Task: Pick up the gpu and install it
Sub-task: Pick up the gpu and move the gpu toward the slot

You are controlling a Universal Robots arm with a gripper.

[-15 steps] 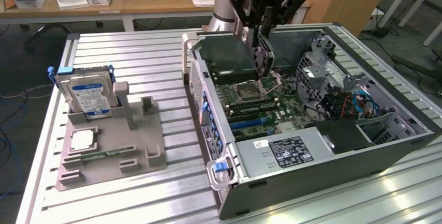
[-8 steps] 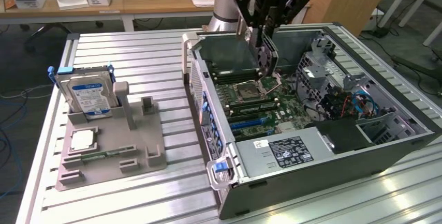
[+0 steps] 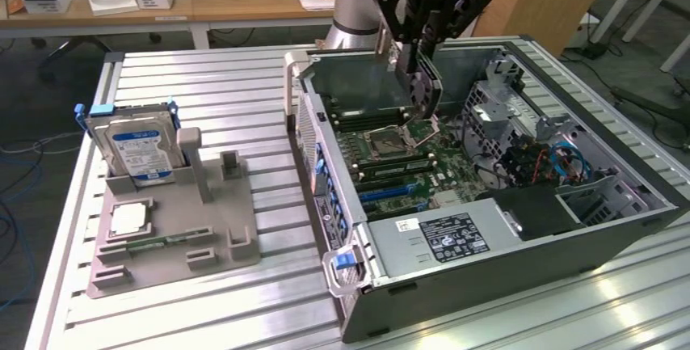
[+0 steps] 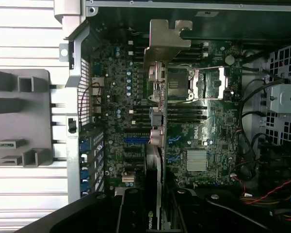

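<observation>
case: open tower case [image 3: 485, 277] lying on its side, well below the fingers
motherboard: board [image 4: 111, 97] straight under the fingers, with the CPU socket [image 4: 184, 90] off to one side of the card and blue slots [image 4: 136, 139] beneath it
gpu: dark card [image 3: 424, 91] hanging edge-down from the fingers, above the board and not seated, silver bracket at its far end
gripper: gripper [image 4: 157, 213] has its fingers [image 4: 131, 213] clamped on the card's upper edge
risk: imo it's a thin pinch, so the card could pivot; drop off-line and the edge hits the socket, or the bracket snags the case wall
writing: ROBOTIQ on the gripper, what looks like an NVIDIA mark on the card right by the fingers
</observation>
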